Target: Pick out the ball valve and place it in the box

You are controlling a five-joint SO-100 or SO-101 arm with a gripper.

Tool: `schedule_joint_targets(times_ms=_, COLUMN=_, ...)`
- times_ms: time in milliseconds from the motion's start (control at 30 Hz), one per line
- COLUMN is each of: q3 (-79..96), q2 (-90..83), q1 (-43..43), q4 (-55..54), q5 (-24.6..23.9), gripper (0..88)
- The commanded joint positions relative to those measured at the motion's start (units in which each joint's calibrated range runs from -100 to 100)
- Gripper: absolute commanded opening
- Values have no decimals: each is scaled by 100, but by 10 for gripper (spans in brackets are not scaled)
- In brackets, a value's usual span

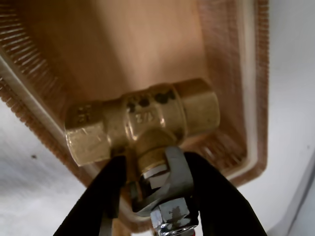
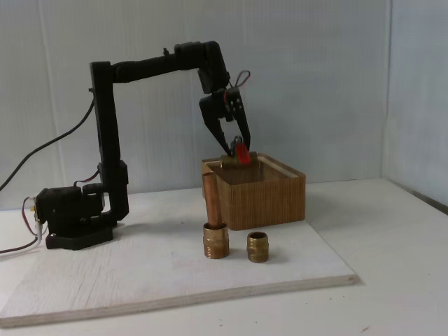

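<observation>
The ball valve (image 1: 142,118) has a brass body, a silver nut and a red lever, and hangs over the open top of the box (image 1: 231,98). My gripper (image 1: 155,184) is shut on its stem, with black fingers on either side. In the fixed view the gripper (image 2: 234,150) holds the ball valve (image 2: 238,155) just above the rear left part of the brown ribbed box (image 2: 262,196). The valve's red handle points down toward the box's inside. The inside of the box below the valve looks bare in the wrist view.
A brass fitting with an upright copper pipe (image 2: 213,220) and a short threaded brass nipple (image 2: 257,246) stand on the pale board (image 2: 140,273) in front of the box. The arm's base (image 2: 70,217) sits at the left. White table (image 2: 399,280) lies to the right.
</observation>
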Motion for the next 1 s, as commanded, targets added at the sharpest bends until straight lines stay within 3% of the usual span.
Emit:
schedule_joint_targets(times_ms=0, q3=-498, q2=34, q1=-79, q4=-62, q5=-41, gripper=45)
schedule_joint_targets(times_ms=967, q3=-516, q2=1280, q1=-345, q4=-691, q5=-5, gripper=50)
